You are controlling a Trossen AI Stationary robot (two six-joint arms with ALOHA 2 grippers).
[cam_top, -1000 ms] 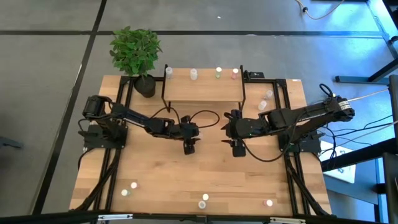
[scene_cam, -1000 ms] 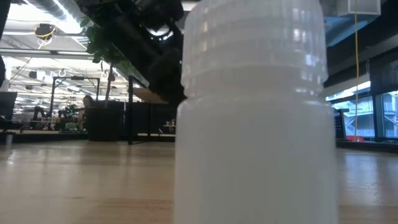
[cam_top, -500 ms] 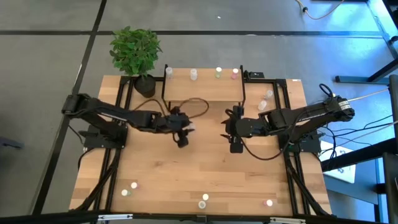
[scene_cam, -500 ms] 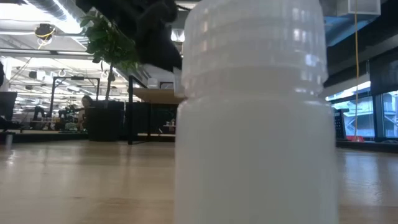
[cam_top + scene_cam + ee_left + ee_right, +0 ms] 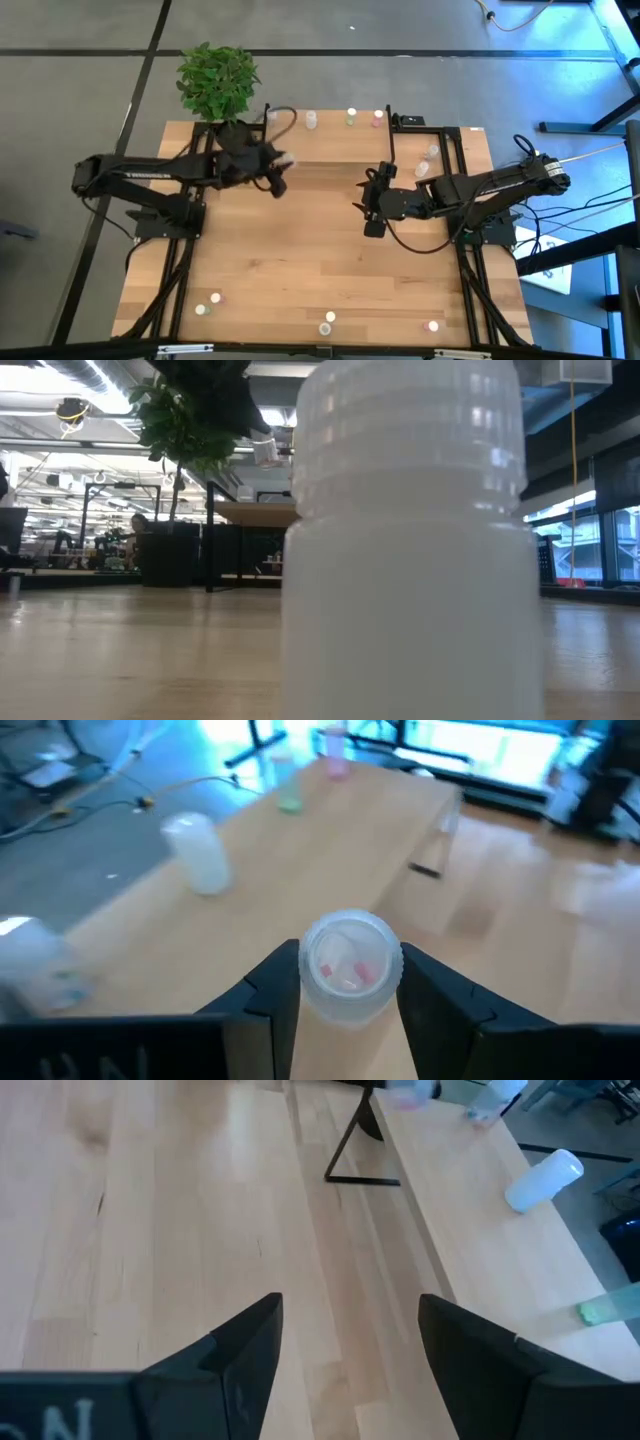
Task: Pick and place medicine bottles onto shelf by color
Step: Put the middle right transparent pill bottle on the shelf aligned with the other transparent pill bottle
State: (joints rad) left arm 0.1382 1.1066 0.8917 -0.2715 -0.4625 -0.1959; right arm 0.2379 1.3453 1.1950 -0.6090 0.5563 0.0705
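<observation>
Since lifting off mid-bench, the left hand (image 5: 345,990), clenched on a white-capped bottle (image 5: 349,965), has reached the shelf (image 5: 330,140); placement looks imminent. The right hand (image 5: 372,207) waits released.

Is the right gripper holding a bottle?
No, the right gripper is open, with only bare table between its fingers.

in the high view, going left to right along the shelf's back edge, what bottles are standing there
On the shelf: white-capped bottle → green bottle → pink bottle. Another bottle further left is partly overlapped by the left arm's cable.
</observation>
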